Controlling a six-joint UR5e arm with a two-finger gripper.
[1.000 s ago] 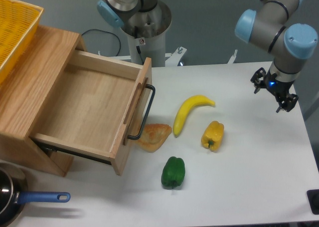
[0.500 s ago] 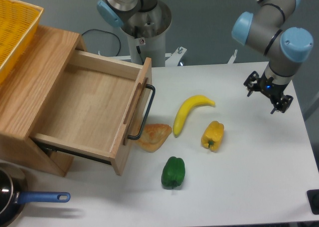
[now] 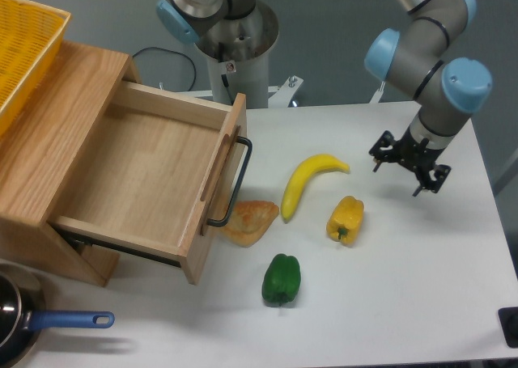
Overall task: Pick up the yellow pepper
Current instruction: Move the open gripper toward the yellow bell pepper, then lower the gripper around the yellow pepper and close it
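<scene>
yellow pepper on table, spread pincer above right

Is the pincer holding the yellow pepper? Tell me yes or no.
No, the pincer hangs open and empty above the table, right of the yellow pepper, which lies untouched.

Just left of my pincer, I see the yellow pepper with a smooth, waxy gloss; the banana beside it looks equally sleek. Further left, the drawer is pale, matt wood with a dark metal handle. The table beneath looks smooth, matt white.
</scene>
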